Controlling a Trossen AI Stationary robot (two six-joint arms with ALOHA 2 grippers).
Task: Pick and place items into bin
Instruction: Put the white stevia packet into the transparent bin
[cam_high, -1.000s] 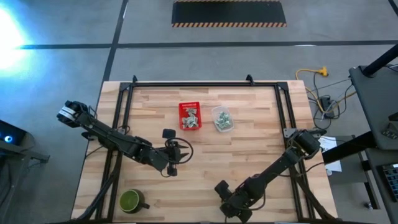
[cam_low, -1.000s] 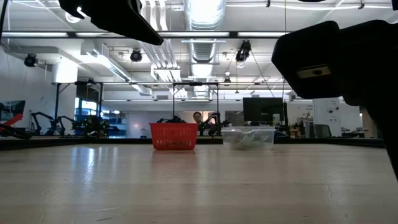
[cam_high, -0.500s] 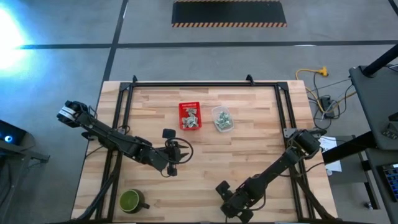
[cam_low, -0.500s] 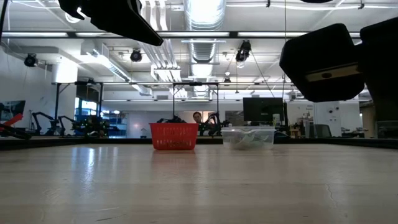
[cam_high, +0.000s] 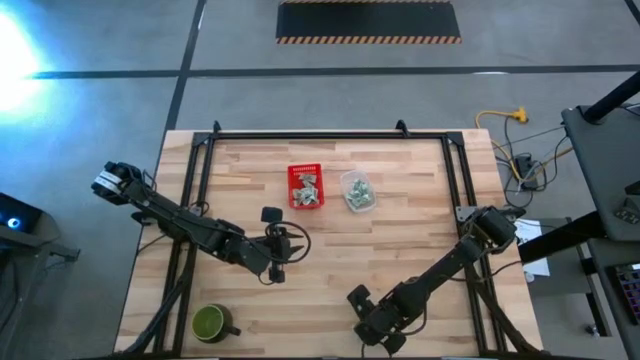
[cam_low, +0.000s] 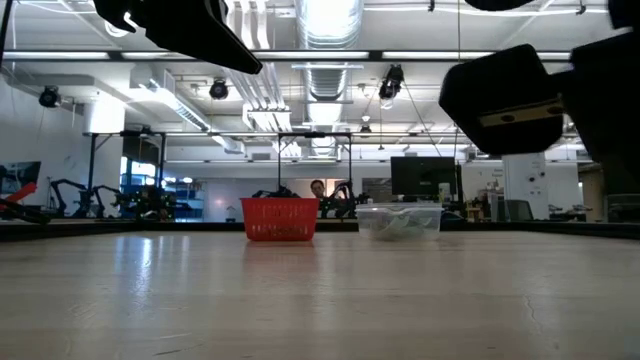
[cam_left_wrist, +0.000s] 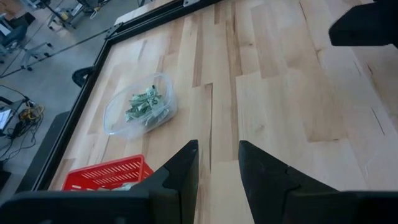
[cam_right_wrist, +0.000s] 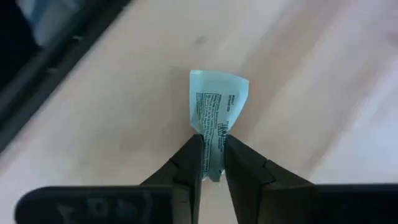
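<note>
My right gripper (cam_right_wrist: 213, 146) is shut on a small pale green-and-white wrapper item (cam_right_wrist: 217, 102) near the table's near edge (cam_high: 378, 330). My left gripper (cam_left_wrist: 217, 163) hangs open over the table's middle left (cam_high: 277, 268), with nothing between its fingers. At the far middle stands the red basket (cam_high: 306, 186) with several items in it. Beside it on the right, a clear tub (cam_high: 357, 191) holds more items (cam_left_wrist: 144, 104). Both rest on their bases on the wood. My right gripper pinches the wrapper's near end (cam_right_wrist: 214, 134) between its two fingers (cam_right_wrist: 189, 158). The rest of the wrapper sticks out past the fingertips. I cannot tell whether the wrapper is clear of the table.
A green mug (cam_high: 210, 322) stands at the near left corner. A black frame (cam_high: 205, 150) runs along the table's far edge and both sides. Bare wood lies between the grippers and the two containers. A person (cam_low: 318, 190) shows far behind the table.
My right arm's wrist has shifted and tipped slightly in the low view while staying by the table's near edge.
</note>
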